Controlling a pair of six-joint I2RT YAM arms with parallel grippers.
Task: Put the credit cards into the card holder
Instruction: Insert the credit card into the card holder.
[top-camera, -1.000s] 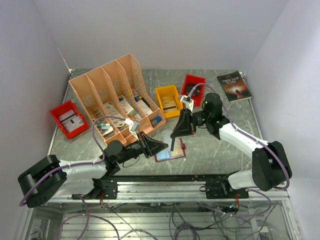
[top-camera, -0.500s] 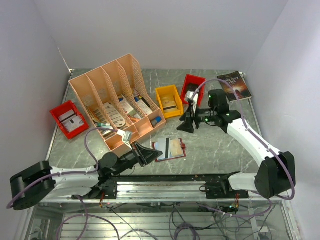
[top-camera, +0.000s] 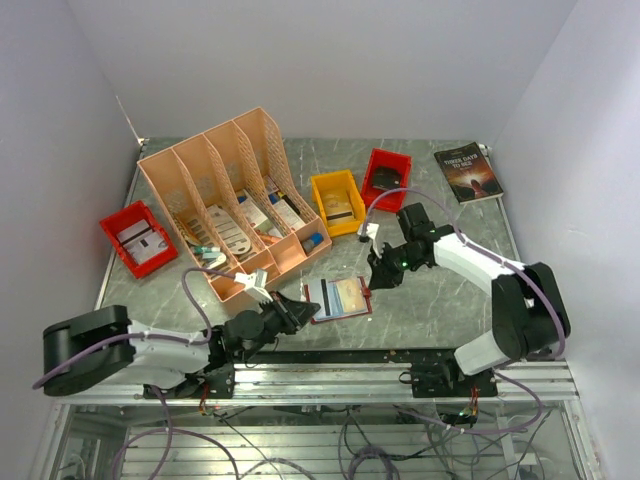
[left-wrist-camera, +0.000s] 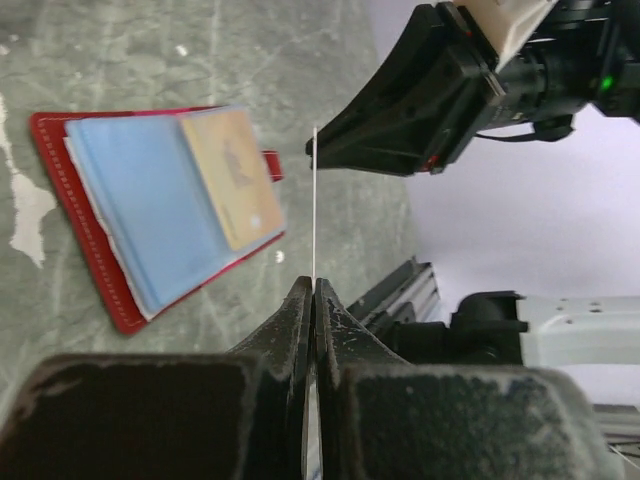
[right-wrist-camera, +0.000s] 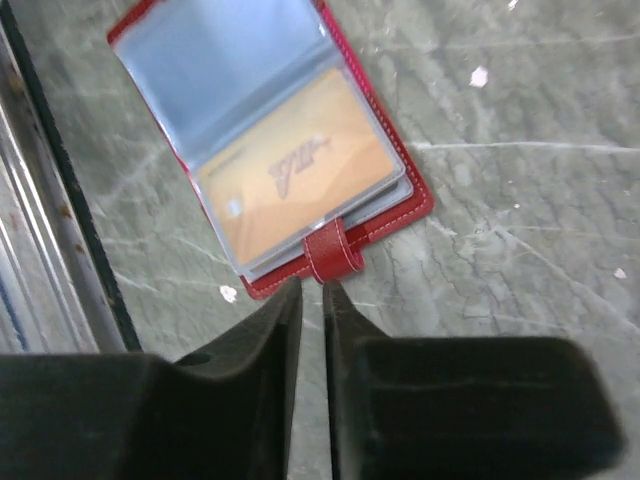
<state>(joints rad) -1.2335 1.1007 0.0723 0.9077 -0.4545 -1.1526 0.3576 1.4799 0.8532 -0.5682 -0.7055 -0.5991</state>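
The red card holder (top-camera: 352, 311) lies open near the table's front edge, with an orange card (right-wrist-camera: 290, 170) in a clear pocket and bluish pages (left-wrist-camera: 140, 200) beside it. My left gripper (top-camera: 297, 307) is shut on a thin card, seen edge-on in the left wrist view (left-wrist-camera: 315, 200) and as a pale card with a dark stripe from above (top-camera: 318, 294), at the holder's left edge. My right gripper (top-camera: 377, 280) is low at the holder's right edge. Its fingertips (right-wrist-camera: 290, 300) stand almost together, empty, just short of the red strap (right-wrist-camera: 335, 255).
A peach file organizer (top-camera: 230, 195) with leaflets stands at the back left, next to a red bin (top-camera: 137, 237). A yellow bin (top-camera: 337, 202), a second red bin (top-camera: 385, 172) and a dark book (top-camera: 468, 171) are at the back. The metal rail (top-camera: 330, 362) runs along the front.
My right gripper swung up and back from the holder, then came down to its strap edge. The holder now lies flat and open. My left arm dropped lower, still gripping its card.
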